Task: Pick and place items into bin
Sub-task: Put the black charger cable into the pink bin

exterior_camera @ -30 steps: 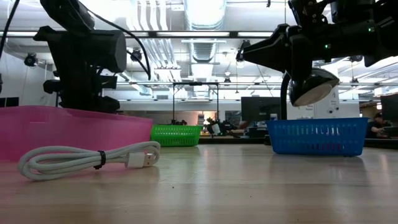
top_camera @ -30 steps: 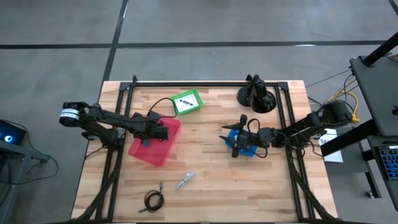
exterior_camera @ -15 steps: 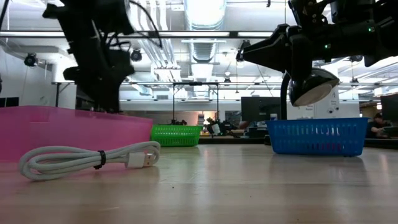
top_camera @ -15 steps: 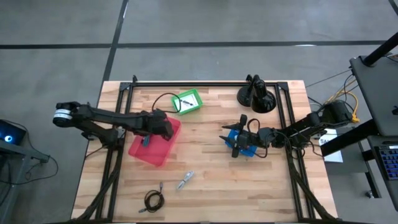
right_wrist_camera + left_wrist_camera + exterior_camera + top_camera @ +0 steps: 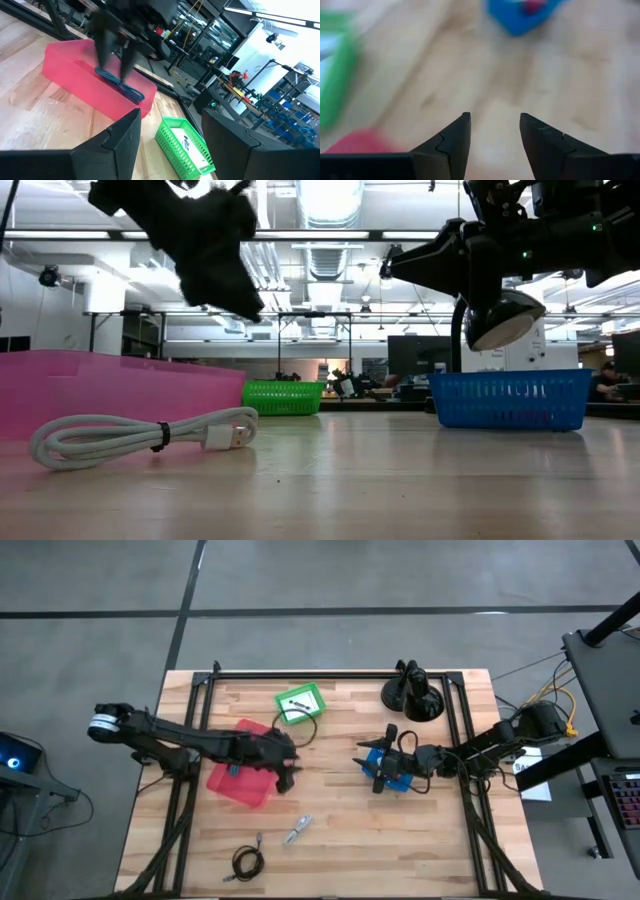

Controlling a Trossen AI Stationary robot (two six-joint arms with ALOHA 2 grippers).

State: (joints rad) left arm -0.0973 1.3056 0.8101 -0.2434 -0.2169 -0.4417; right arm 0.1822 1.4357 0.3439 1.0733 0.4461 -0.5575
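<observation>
High view, nearest edge first: at about seven o'clock on the table [image 5: 400,850] we see the black coiled cable [image 5: 246,862], and just past it, toward the centre, the bundled white cable. Neither is touched.

Next out, at nine o'clock, lies the pink bin [image 5: 240,783], a teal bundled cable [image 5: 233,769] lying in it. The left gripper [image 5: 287,768] hangs beside the bin's corner nearest the centre; in the left wrist view its fingers [image 5: 451,145] stand apart with nothing between them.

At three o'clock the right gripper [image 5: 381,764] hovers at the blue basket [image 5: 392,772], jaws wide and empty in its own view.

Farthest, at twelve o'clock, sits the green basket [image 5: 300,704].

We judge the left arm is heading for the white or black cable. The risk: the white cable could skid across the wood if the fingers close too high, and the black cable's loose loops could slip out or snag on the bin rim.
</observation>
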